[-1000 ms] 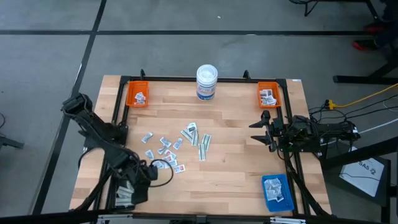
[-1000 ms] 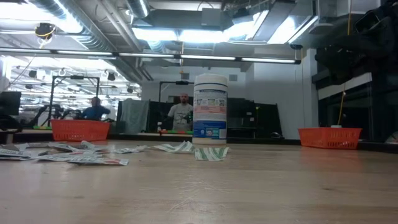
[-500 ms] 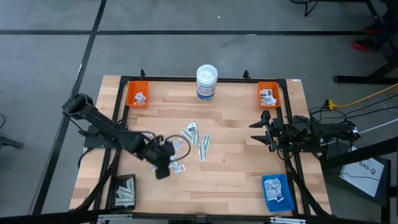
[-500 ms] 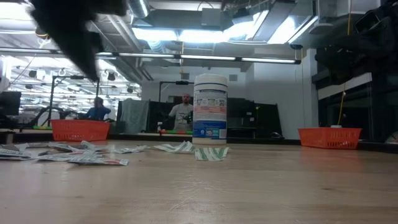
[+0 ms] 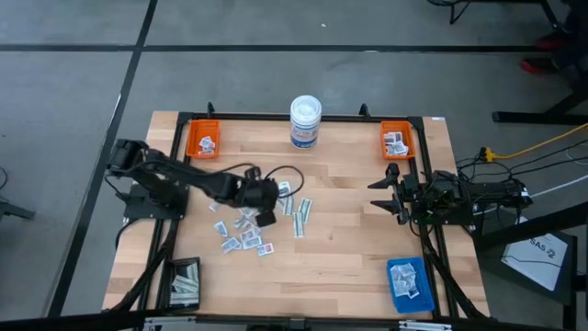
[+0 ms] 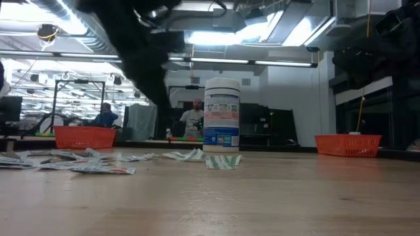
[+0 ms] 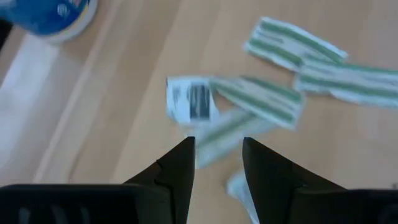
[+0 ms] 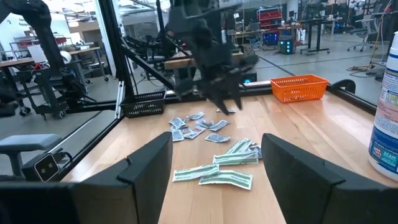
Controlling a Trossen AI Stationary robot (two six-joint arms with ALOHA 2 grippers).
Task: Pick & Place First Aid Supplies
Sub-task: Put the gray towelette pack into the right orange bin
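Observation:
The first aid supplies lie flat and loose mid-table: small white packets [image 5: 241,230] and pale greenish strips [image 5: 301,213]. In the left wrist view a white packet [image 7: 191,99] and several greenish strips [image 7: 258,99] lie under my fingers. My left gripper [image 5: 266,210] hangs open above the pile's far part, its tips [image 7: 217,149] over one strip, touching nothing. In the low view it shows as a dark shape [image 6: 147,72] well off the wood. My right gripper [image 5: 390,193] waits open at the table's right edge, its fingers [image 8: 146,168] wide apart.
A white round tub [image 5: 305,121] stands at the far edge. Orange trays [image 5: 203,140] [image 5: 397,141] with packets sit in the far corners. A blue tray [image 5: 409,283] is near right and a black tray [image 5: 182,283] with strips near left. People stand in the room behind.
My left gripper has swung from beside the black tray at the near-left corner toward the table's right and far edge, ending above the pile of packets and strips. The supplies have stayed where they were.

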